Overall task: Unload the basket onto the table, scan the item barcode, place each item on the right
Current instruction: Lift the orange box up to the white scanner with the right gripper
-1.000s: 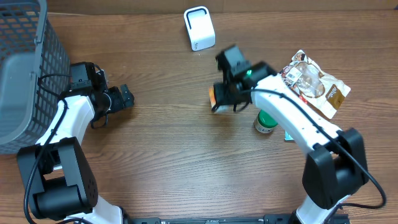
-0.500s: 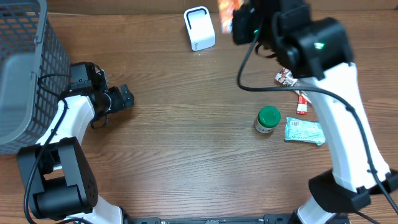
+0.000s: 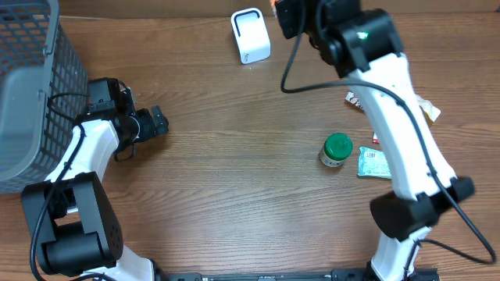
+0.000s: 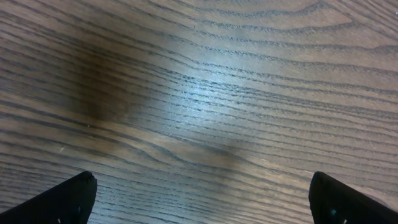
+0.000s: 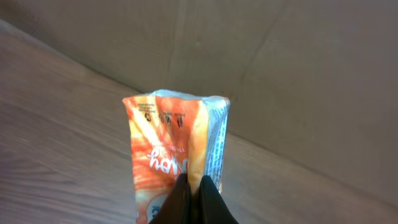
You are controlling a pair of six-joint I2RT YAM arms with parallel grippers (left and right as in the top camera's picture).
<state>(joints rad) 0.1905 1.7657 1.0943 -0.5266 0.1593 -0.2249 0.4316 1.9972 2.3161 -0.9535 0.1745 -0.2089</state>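
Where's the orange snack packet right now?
The orange packet is pinched in the right gripper, held up at the back. In the overhead view it is just to the right of the white scanner.

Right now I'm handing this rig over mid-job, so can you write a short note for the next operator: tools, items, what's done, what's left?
Left tool: open, holding nothing, over the bare table beside the basket.
Right tool: shut on the orange packet, raised at the back of the table, just right of the white scanner.
Done: packet picked up and brought beside the scanner.
Left: show its barcode to the scanner. No barcode shows in the wrist view, so a scan cannot be confirmed.
The green-lidded jar and a pale green packet lie on the right.
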